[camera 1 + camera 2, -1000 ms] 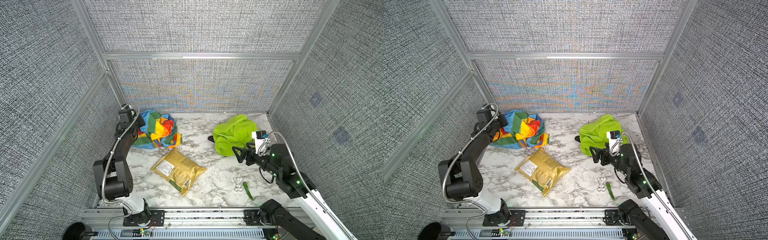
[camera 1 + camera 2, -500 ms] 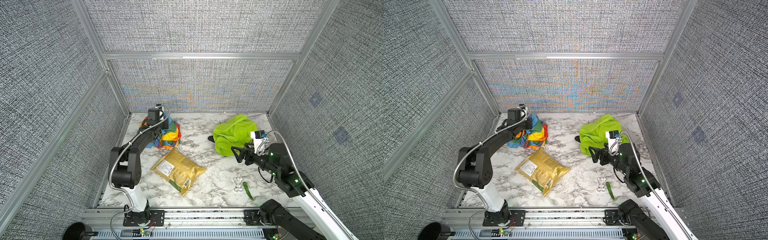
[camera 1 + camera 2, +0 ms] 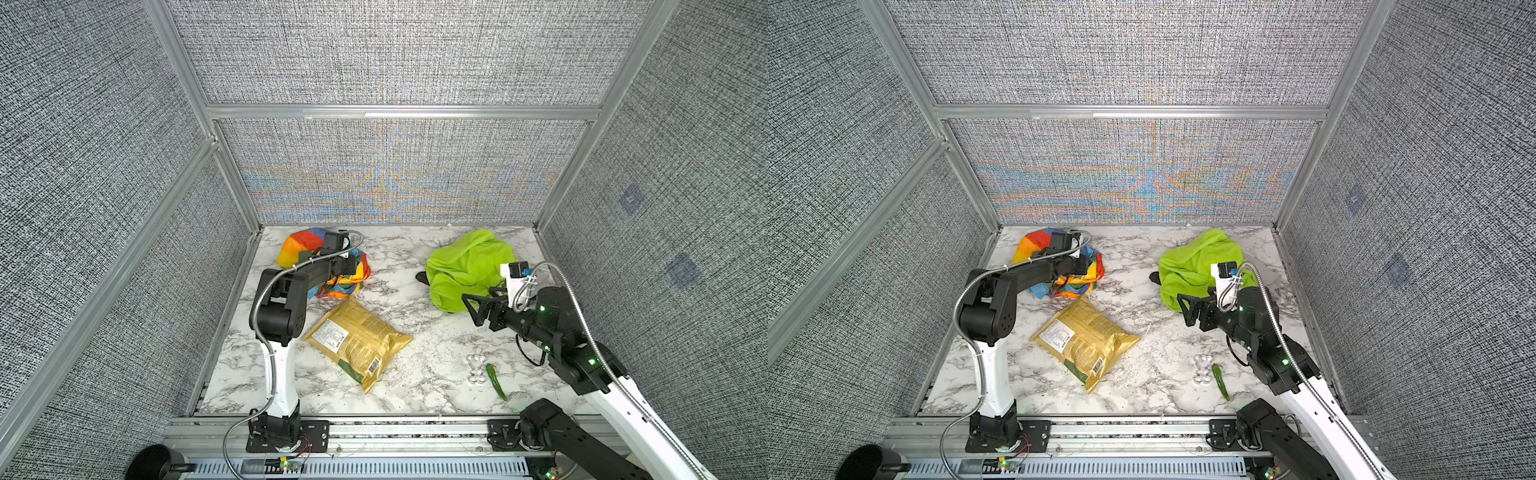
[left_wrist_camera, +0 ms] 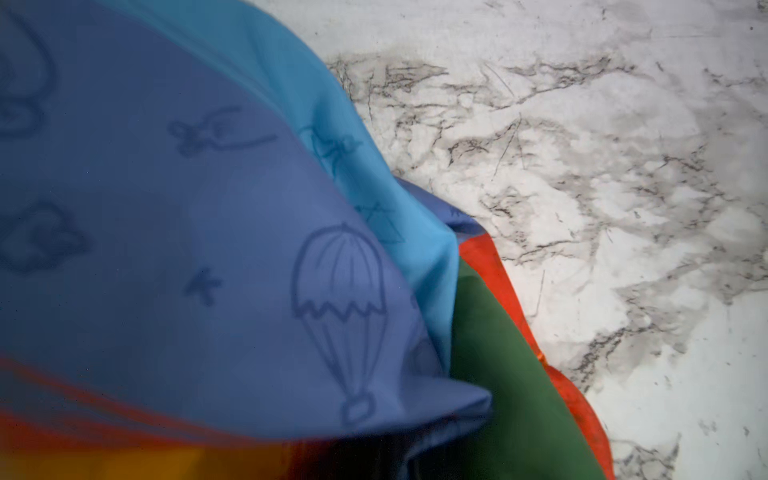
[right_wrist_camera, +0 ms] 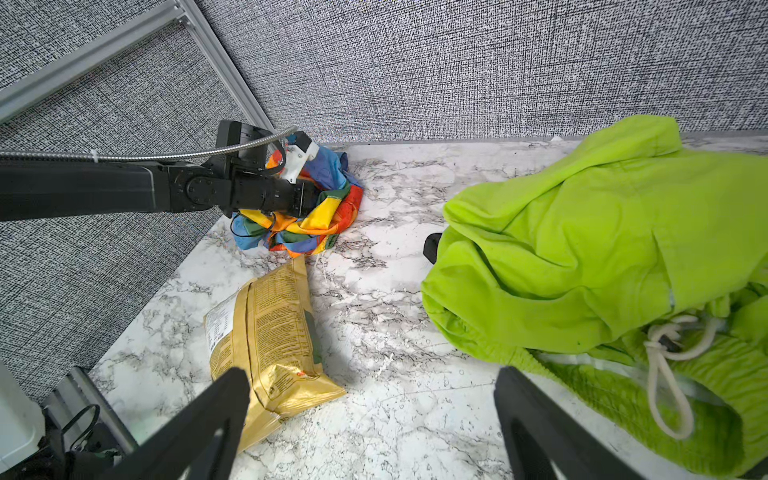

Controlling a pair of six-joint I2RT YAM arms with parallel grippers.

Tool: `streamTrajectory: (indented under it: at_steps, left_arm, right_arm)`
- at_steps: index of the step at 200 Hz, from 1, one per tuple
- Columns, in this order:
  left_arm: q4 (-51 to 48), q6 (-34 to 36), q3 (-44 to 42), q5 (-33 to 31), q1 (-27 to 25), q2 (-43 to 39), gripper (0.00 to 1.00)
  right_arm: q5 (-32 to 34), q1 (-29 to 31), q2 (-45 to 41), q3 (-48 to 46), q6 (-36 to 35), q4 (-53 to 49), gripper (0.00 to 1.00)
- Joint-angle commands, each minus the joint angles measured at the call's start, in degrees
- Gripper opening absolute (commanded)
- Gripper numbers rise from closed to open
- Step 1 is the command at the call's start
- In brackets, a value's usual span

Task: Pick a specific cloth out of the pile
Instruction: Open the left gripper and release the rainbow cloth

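Observation:
The cloth [image 3: 299,245] [image 3: 1034,245], shiny rainbow patchwork, lies bunched at the far left near the back wall, apart from the pile. My left gripper [image 3: 352,266] [image 5: 311,198] reaches over it with its tip buried in the folds. In the left wrist view the cloth [image 4: 166,208] drapes over the jaws and hides them. The pile [image 3: 465,266] [image 3: 1200,266] [image 5: 582,257] is a lime-green cloth with a white drawstring [image 5: 665,353]; a dark cloth [image 3: 1154,277] and a grey one [image 3: 1266,274] peek out from under it. My right gripper [image 3: 473,311] [image 5: 371,372] stands open and empty at the pile's front edge.
A gold snack bag [image 3: 357,343] [image 5: 266,328] lies in the middle of the marble table, just in front of the rainbow cloth. A clear plastic piece [image 3: 476,368] and a small green pod [image 3: 496,376] lie at the front right. Fabric walls enclose three sides.
My left arm has swung from the left wall toward the middle, dragging and bunching the rainbow cloth. The right arm has stayed still.

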Motion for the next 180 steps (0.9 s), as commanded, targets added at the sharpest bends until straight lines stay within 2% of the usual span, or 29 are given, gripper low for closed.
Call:
streamTrajectory:
  at_steps: [1,30,74,90,122,147,159,168,180]
  left_arm:
    - [-0.1,-2.3,-0.2,1.2,0.1,0.2,0.21]
    - [1.1,-3.3,1.3,1.0,0.5,-0.4,0.29]
    - [0.9,-5.3,5.3,2.4,1.1,0.2,0.48]
    - [0.2,-5.7,5.6,2.5,1.2,-1.1,0.51]
    - [-0.5,-5.1,3.5,3.1,1.2,-7.3,0.61]
    - [-1.9,-4.8,0.9,2.7,1.3,-15.8,0.69]
    - [-2.2,-4.8,-1.0,2.7,1.3,-19.6,0.77]
    - [-2.5,-4.7,-2.5,2.6,1.3,-22.7,0.89]
    - [-2.7,-5.0,-4.9,2.4,1.2,-27.3,0.98]
  right_arm:
    - [0.9,0.1,-1.5,-0.1,-0.3,0.3,0.97]
    - [0.2,0.1,-1.0,-0.6,-0.1,1.0,0.97]
    - [-0.4,0.1,-1.4,-0.3,0.1,1.4,0.97]
    - [0.0,0.0,-1.9,-0.3,-0.2,0.7,0.97]
    - [0.2,0.1,-2.5,-0.4,-0.5,0.3,0.97]
    - [0.1,0.0,-2.5,-0.2,-0.9,0.3,0.97]
    - [0.1,0.1,-2.4,0.1,-1.3,0.2,0.97]
    - [0.1,0.0,-2.6,0.3,-1.9,-0.1,0.97]
    - [0.2,0.1,-2.5,0.8,-2.9,-1.1,0.97]
